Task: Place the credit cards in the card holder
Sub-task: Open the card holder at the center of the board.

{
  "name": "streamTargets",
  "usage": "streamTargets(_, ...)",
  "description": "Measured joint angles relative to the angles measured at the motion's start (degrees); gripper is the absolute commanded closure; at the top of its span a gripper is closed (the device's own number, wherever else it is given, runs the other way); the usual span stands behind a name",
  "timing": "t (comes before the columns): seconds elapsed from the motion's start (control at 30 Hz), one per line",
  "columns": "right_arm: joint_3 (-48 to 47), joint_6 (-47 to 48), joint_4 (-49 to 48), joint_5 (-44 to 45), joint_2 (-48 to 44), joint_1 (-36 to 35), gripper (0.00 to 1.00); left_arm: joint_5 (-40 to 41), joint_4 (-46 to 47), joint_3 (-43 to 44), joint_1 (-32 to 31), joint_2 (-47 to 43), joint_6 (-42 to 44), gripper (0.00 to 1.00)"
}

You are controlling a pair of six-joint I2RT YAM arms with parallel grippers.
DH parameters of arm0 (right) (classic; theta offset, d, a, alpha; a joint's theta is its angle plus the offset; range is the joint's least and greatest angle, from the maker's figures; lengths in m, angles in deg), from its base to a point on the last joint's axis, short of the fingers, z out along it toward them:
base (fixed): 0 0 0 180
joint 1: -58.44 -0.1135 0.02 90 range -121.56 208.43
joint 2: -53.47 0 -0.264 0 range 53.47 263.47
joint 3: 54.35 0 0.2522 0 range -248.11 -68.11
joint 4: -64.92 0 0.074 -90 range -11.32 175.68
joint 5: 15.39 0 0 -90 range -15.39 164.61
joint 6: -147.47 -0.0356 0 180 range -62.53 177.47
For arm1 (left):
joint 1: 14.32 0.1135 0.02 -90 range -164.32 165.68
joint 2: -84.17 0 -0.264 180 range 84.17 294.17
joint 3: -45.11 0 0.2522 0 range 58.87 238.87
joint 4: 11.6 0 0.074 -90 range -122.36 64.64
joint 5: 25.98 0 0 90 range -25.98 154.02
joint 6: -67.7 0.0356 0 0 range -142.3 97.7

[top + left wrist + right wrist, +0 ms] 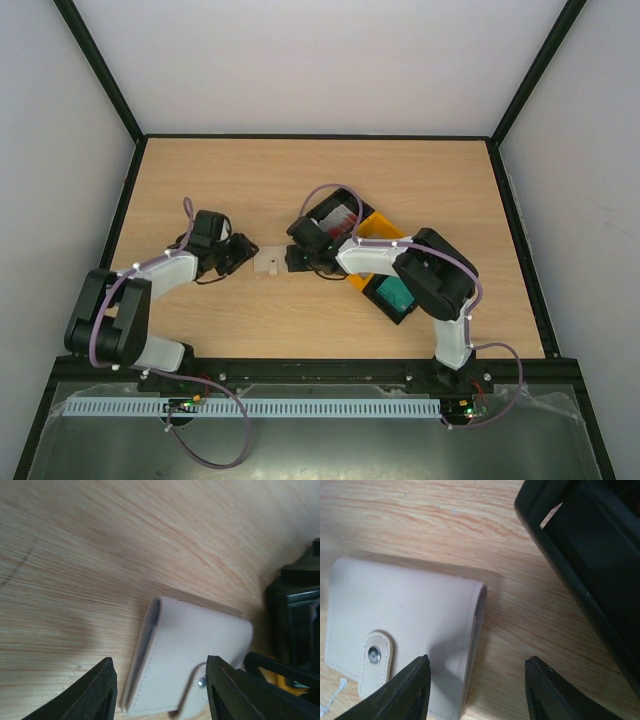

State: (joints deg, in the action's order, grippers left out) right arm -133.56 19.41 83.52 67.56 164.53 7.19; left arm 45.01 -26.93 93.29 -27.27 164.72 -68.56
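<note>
The beige card holder [267,260] lies flat on the wooden table between my two grippers, its snap tab [376,655] facing up. My left gripper [162,682] is open, its fingers straddling the holder's [192,650] slotted left edge without visibly pressing on it. My right gripper [477,677] is also open. One of its fingers hangs over the holder [405,615] and the other over bare wood, either side of the holder's right edge. A red-and-white credit card [338,217] and a teal one [394,294] sit in the tray behind my right arm.
The black-and-yellow three-compartment tray [375,250] lies slanted right of centre, partly under my right arm, and its black wall [580,565] is close beside the right gripper. The table has a dark raised rim [320,137] on all sides.
</note>
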Motion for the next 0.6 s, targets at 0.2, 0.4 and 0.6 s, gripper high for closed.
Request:
streamTargets(0.2, -1.4, -1.7, -2.5, 0.8, 2.0, 0.0, 0.66, -0.9, 2.1, 0.4, 0.0, 6.0, 0.5, 0.56)
streamTargets(0.4, -1.7, -3.0, -4.7, -1.5, 2.8, 0.5, 0.74, -3.2, 5.4, 0.9, 0.0, 8.5, 1.1, 0.64)
streamTargets(0.6, -0.2, -6.9, -7.5, -8.4, 2.8, 3.2, 0.98, -3.9, 7.3, 0.3, 0.0, 9.2, 1.5, 0.69)
